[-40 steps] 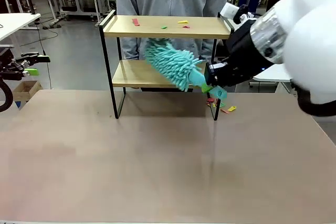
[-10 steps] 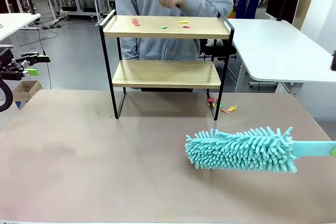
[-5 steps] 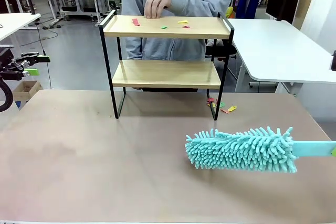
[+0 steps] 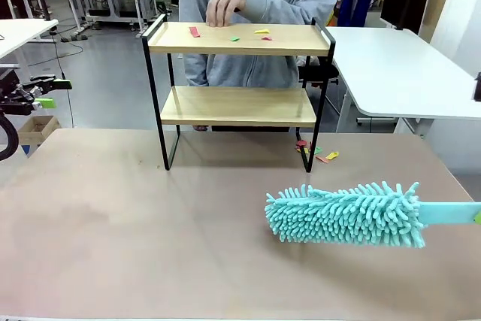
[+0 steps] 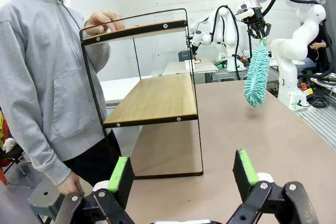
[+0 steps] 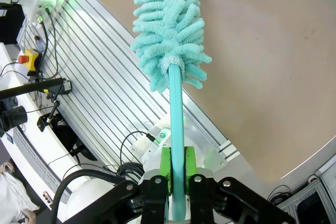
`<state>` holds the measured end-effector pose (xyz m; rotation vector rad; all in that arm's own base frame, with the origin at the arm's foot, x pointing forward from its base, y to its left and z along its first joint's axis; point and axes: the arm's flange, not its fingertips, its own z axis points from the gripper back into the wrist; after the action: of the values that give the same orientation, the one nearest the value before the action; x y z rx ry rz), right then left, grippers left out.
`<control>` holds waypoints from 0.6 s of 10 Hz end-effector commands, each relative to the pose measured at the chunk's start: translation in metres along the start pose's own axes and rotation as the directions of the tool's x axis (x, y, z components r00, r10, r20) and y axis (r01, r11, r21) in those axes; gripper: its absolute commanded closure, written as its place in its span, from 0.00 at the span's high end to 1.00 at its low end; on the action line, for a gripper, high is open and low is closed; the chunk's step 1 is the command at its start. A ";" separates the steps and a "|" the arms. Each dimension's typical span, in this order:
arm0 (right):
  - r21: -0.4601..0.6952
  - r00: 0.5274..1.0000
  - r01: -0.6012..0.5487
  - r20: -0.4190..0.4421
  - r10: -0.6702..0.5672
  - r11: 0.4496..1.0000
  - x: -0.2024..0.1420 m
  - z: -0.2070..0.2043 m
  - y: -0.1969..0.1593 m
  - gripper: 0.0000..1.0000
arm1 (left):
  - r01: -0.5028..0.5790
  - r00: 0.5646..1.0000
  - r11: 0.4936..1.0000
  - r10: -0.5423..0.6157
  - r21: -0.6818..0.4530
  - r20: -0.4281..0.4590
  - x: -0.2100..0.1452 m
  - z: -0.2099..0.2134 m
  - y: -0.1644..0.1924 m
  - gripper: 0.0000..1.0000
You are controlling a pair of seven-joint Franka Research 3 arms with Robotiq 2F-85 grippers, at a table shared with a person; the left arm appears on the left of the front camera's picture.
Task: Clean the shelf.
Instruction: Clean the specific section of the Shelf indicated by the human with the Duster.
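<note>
**Duster clamped on the right, shelf waiting mid-table with scraps on top**

Nearest: the right gripper [image 6: 177,161] has its jaws clamped on the slim handle of the teal duster [image 4: 346,214], low on the handle and well back from the fluffy head. The head hangs above the table [image 4: 150,223], near the robot's side and apart from the rack. The left gripper [image 5: 182,171] has its jaws wide apart with nothing between them, off to the left.

Farther on, the shelf [image 4: 237,105] stands on the table's far part. Paper scraps [image 4: 261,32] lie on its top board, and more scraps [image 4: 319,154] lie on the table by its right leg. The lower board looks bare.

Handling, as a judgement: the thin frame and two boards look light and stiff, so the rack could skid or tip under a sideways push. Any steadying grip belongs on a black upright, not a board edge. The boards look smooth, so the scraps should sweep off easily.

Farthest: a person's hand [image 4: 224,5] rests at the top board's back edge.

Views: the front view shows the top board's surface and its scraps. The left wrist view sees the rack side-on from low, with that surface hidden. The right wrist view shows the clamp itself.
</note>
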<state>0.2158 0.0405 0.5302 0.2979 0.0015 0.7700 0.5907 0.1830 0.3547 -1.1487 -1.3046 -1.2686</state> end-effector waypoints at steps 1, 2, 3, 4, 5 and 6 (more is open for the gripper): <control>0.014 1.000 0.008 0.007 -0.008 1.000 0.001 0.001 0.002 0.13 | 0.012 1.000 1.000 -0.012 -0.004 -0.007 0.002 -0.001 -0.002 1.00; 0.014 1.000 0.008 0.007 -0.008 1.000 0.001 0.001 0.002 0.13 | 0.012 1.000 1.000 -0.012 -0.004 -0.007 0.002 -0.001 -0.002 1.00; 0.014 1.000 0.008 0.007 -0.008 1.000 0.001 0.001 0.002 0.13 | 0.012 1.000 1.000 -0.012 -0.004 -0.007 0.002 -0.001 -0.002 1.00; 0.000 1.000 0.000 0.000 0.000 1.000 0.000 0.000 0.000 0.13 | 0.012 1.000 1.000 -0.012 -0.004 -0.007 0.002 -0.001 -0.002 1.00; 0.012 0.999 -0.026 0.042 0.026 1.000 0.014 0.010 0.013 0.13 | 0.012 1.000 1.000 -0.012 -0.004 -0.007 0.002 -0.001 -0.002 1.00; 0.011 0.997 -0.040 0.072 0.039 0.999 0.031 0.023 0.028 0.13 | 0.012 1.000 1.000 -0.012 -0.004 -0.007 0.002 -0.001 -0.002 1.00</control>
<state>0.2155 0.0530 0.5427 0.3132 -0.0274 0.7913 0.5907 0.1830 0.3547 -1.1487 -1.3047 -1.2687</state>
